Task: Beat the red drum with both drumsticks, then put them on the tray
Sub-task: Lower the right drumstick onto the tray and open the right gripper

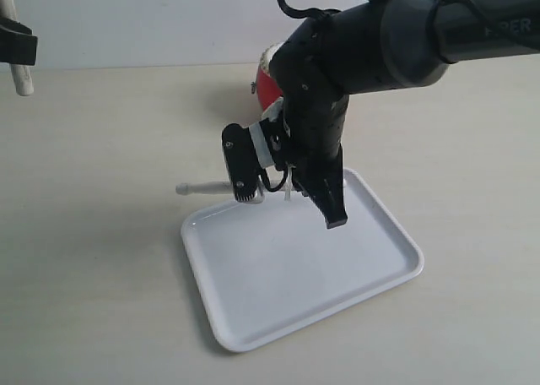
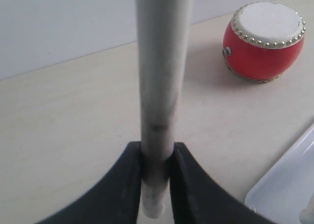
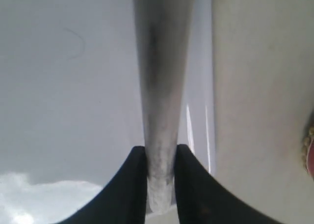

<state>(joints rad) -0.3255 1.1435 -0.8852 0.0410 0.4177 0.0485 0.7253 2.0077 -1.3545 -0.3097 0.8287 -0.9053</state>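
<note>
The red drum (image 1: 267, 84) stands at the back, mostly hidden behind my right arm; the left wrist view shows its cream top and gold studs (image 2: 262, 40). The white tray (image 1: 287, 275) lies in front of it. My right gripper (image 1: 321, 201) hangs low over the tray's far edge, shut on one drumstick (image 1: 199, 187) whose tip pokes out left past the rim. That drumstick (image 3: 162, 86) runs out from between the right gripper's (image 3: 161, 170) jaws. At the far left, my left gripper (image 1: 13, 46) is raised and shut on the other drumstick (image 2: 159, 86).
A pale wooden tabletop (image 1: 93, 233) surrounds the tray. The tray's corner (image 2: 289, 184) shows in the left wrist view, with the drum standing apart beyond it. A light wall (image 1: 126, 22) backs the table.
</note>
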